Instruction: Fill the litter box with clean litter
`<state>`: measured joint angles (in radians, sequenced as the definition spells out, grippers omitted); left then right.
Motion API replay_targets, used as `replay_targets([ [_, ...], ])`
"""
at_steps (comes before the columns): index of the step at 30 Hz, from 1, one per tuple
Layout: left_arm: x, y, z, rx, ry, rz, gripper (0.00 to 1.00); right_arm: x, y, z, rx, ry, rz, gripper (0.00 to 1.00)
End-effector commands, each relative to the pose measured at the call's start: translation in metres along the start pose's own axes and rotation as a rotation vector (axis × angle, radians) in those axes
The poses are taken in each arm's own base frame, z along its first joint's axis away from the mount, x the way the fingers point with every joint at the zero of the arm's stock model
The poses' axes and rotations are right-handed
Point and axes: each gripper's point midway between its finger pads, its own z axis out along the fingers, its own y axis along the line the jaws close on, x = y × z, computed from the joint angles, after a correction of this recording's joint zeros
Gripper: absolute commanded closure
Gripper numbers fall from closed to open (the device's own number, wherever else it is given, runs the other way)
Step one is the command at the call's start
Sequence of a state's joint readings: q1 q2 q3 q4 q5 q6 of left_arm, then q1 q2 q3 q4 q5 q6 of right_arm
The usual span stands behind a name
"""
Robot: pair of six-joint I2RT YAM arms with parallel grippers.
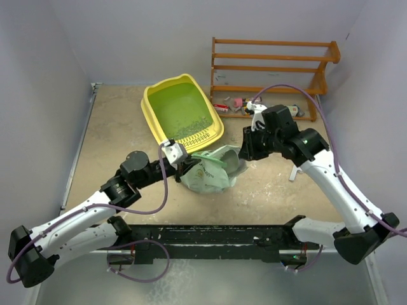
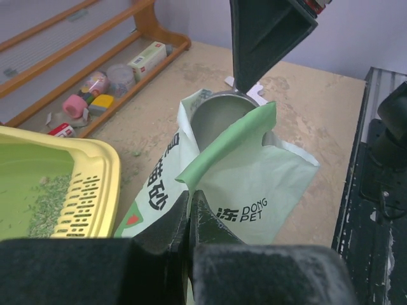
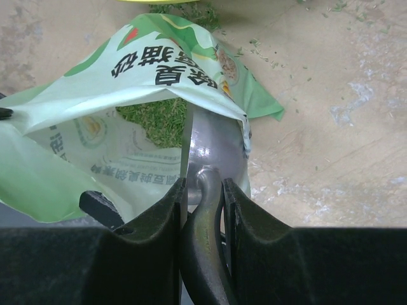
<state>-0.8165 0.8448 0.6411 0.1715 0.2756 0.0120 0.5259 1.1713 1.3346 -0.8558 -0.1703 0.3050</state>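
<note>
Litter (image 3: 159, 121) — grassy granules, soft bag (image 2: 254, 184), metal scoop (image 3: 213, 149)

The litter box (image 2: 105, 165) is showing smooth yellow plastic. The soft bag (image 2: 254, 184) is crinkling like thin plastic film. The scoop (image 3: 213, 152) is gleaming as polished grey metal. The rack (image 1: 273, 42) is showing varnished brown wood. The table (image 1: 114, 140) is looking matt and rough.

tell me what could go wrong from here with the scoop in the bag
1. The left jaws pinch only a thin flap of the bag. It may slip or tear, and the mouth would then collapse onto the scoop.
2. The bag is soft and slumped, so pushing the scoop deeper could tip it and spill litter.
3. Granules may fall from the scoop, held in the right jaws, on the way to the litter box.
</note>
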Motion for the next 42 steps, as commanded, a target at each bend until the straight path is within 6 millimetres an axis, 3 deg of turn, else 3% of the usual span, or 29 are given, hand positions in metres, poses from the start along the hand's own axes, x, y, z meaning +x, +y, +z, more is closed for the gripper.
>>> replay_targets([
  [1, -0.062, 0.016, -0.011, -0.106, -0.235, 0.039, 1.0, -0.034, 0.005, -0.003, 0.049, -0.119, -0.061, 1.0],
  [7, -0.066, 0.022, -0.027, -0.164, -0.277, 0.033, 1.0, -0.038, 0.007, 0.003, 0.085, -0.135, -0.078, 1.0],
  [19, -0.068, 0.025, -0.03, -0.19, -0.321, -0.01, 1.0, -0.037, 0.01, 0.024, 0.191, -0.142, -0.133, 1.0],
  [30, -0.057, 0.024, -0.019, -0.168, -0.273, -0.02, 1.0, -0.006, 0.007, 0.059, 0.207, -0.078, -0.129, 1.0],
  [42, -0.05, 0.018, -0.012, -0.131, -0.233, -0.029, 1.0, 0.019, 0.008, 0.083, 0.183, -0.024, -0.107, 1.0],
])
